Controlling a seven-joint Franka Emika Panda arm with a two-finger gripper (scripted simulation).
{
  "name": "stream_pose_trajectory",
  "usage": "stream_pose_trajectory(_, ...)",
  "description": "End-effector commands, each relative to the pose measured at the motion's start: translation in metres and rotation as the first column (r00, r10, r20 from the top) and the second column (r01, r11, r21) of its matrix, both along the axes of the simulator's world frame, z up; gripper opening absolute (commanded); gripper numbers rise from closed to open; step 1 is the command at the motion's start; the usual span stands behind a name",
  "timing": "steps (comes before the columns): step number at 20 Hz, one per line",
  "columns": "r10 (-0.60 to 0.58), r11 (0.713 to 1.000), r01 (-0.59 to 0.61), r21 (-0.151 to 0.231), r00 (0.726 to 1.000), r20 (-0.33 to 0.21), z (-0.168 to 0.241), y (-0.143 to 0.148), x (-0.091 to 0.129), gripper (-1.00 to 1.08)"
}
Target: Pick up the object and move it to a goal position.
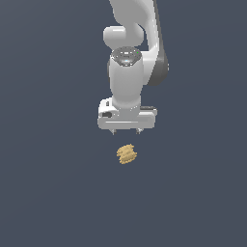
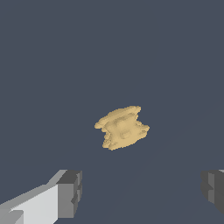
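Note:
The object (image 1: 127,154) is a small tan-yellow, ridged, lumpy block lying on the dark grey surface, just below my gripper in the exterior view. It also shows in the wrist view (image 2: 122,127), between and beyond the two fingers. My white gripper (image 1: 126,131) hangs above the object, apart from it, pointing down. Its dark fingertips (image 2: 70,192) stand wide apart in the wrist view, with nothing between them. The gripper is open and empty.
The flat dark grey surface (image 1: 48,193) fills both views. The white arm (image 1: 126,72) rises straight up behind the gripper. No goal marker shows.

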State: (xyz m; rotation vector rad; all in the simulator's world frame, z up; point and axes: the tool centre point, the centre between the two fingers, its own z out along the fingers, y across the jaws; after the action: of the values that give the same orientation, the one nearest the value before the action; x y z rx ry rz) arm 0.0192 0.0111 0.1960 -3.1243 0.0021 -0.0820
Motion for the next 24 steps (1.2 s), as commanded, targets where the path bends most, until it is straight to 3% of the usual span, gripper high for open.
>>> stream_pose_trajectory(1,0.000,1.000,0.000,0.000,1.000,0.000,0.0000,0.0000,0.0000,1.00)
stream_pose_trajectory(24,-0.011,1.000,0.011,0.008,1.000,-0.019,-0.0049,0.0019,-0.0036,1.00)
